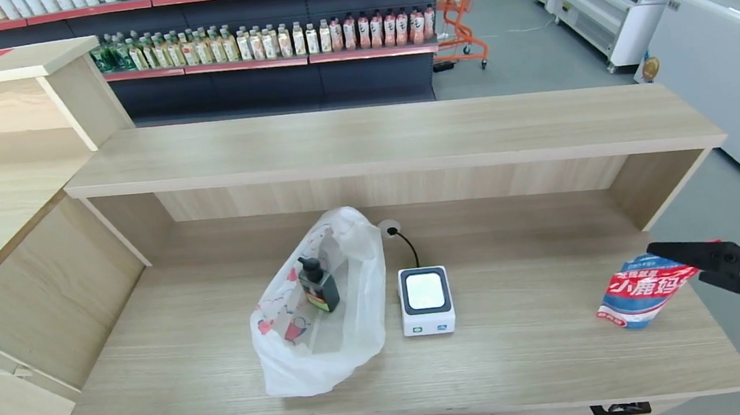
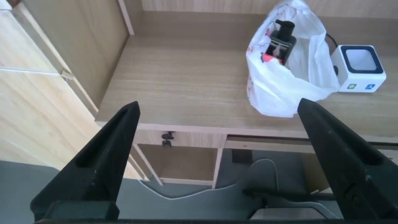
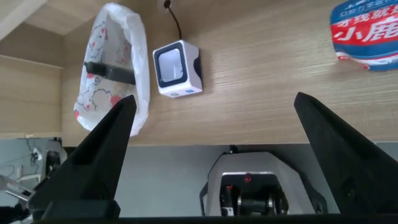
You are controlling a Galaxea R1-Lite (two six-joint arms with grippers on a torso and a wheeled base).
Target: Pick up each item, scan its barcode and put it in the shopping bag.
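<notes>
A white plastic shopping bag (image 1: 317, 323) lies open on the wooden counter (image 1: 530, 355), with a dark pump bottle (image 1: 318, 285) standing inside it. Just right of the bag sits the white barcode scanner (image 1: 426, 300). A blue, red and white pouch (image 1: 637, 293) lies flat near the counter's right end. My right gripper (image 1: 675, 263) hovers open at the pouch's right side, nothing between its fingers; the right wrist view shows the pouch (image 3: 367, 34) and scanner (image 3: 177, 67) beyond the open gripper (image 3: 217, 155). My left gripper (image 2: 217, 162) is open, off the counter's front left, facing the bag (image 2: 286, 68).
A raised shelf (image 1: 390, 140) overhangs the back of the counter, and slanted side walls (image 1: 49, 296) close it in left and right. The scanner's cable (image 1: 408, 245) runs to a hole at the back. Freezers stand beyond the right end.
</notes>
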